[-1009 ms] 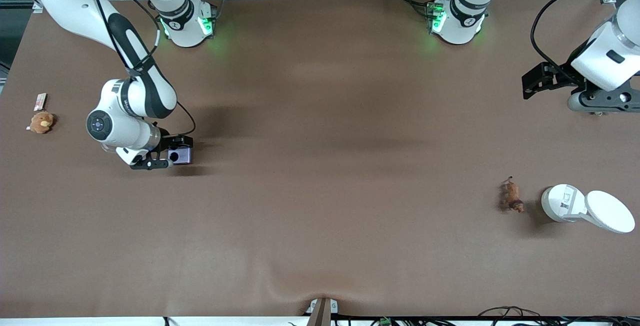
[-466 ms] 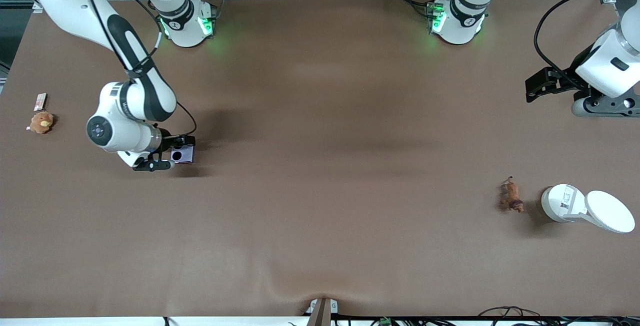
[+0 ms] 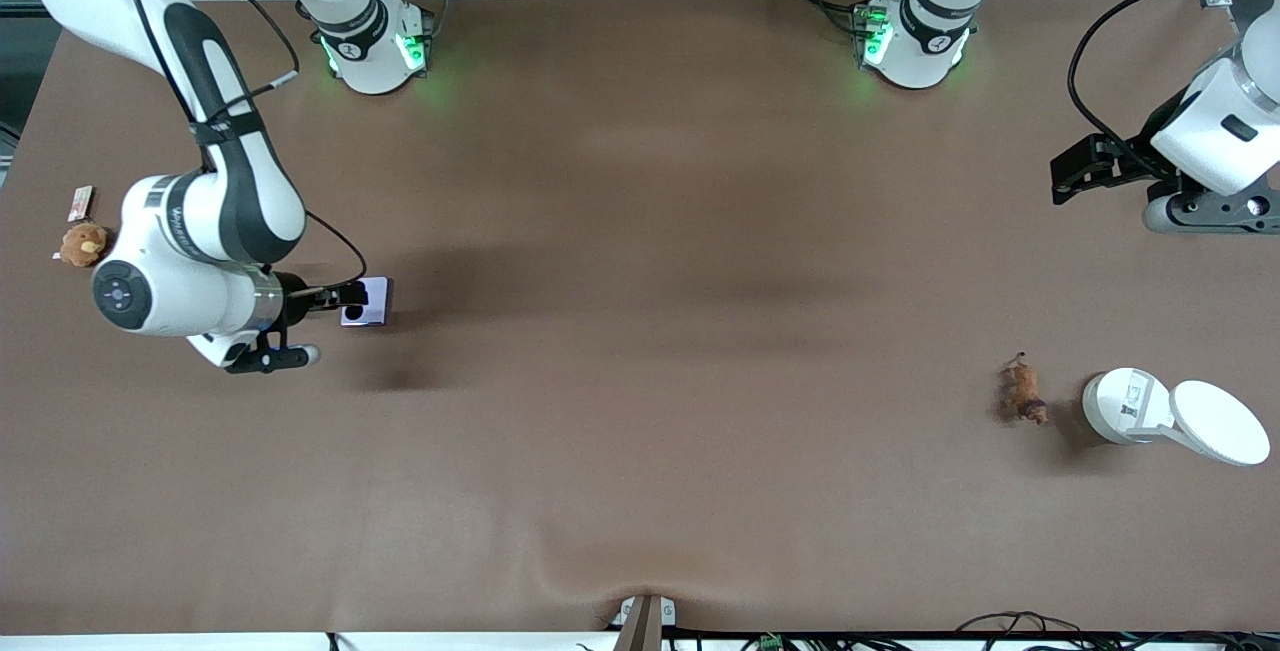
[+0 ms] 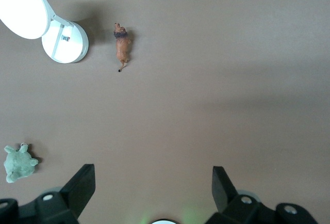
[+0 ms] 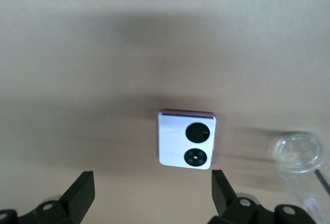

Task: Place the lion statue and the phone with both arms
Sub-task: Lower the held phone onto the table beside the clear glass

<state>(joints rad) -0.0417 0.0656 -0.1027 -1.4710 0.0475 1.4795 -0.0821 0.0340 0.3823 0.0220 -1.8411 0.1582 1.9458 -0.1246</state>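
The pale lavender phone (image 3: 366,302) lies flat on the table toward the right arm's end, with its two black camera circles up; it also shows in the right wrist view (image 5: 186,140). My right gripper (image 3: 312,327) is open and empty, raised just beside the phone (image 5: 152,187). The small brown lion statue (image 3: 1023,392) lies on the table toward the left arm's end, and the left wrist view shows it too (image 4: 122,49). My left gripper (image 3: 1072,169) is open and empty, up over that end of the table, well away from the lion (image 4: 152,185).
A white lamp with a round base and head stands beside the lion. A green plush turtle (image 4: 18,163) lies nearby. A tan plush toy (image 3: 82,243) and a small card (image 3: 80,201) lie at the right arm's end. A clear round thing (image 5: 298,152) lies near the phone.
My right gripper has let go of the phone and drawn back toward the right arm's end of the table. The phone stays on the table. The left arm shifted slightly.
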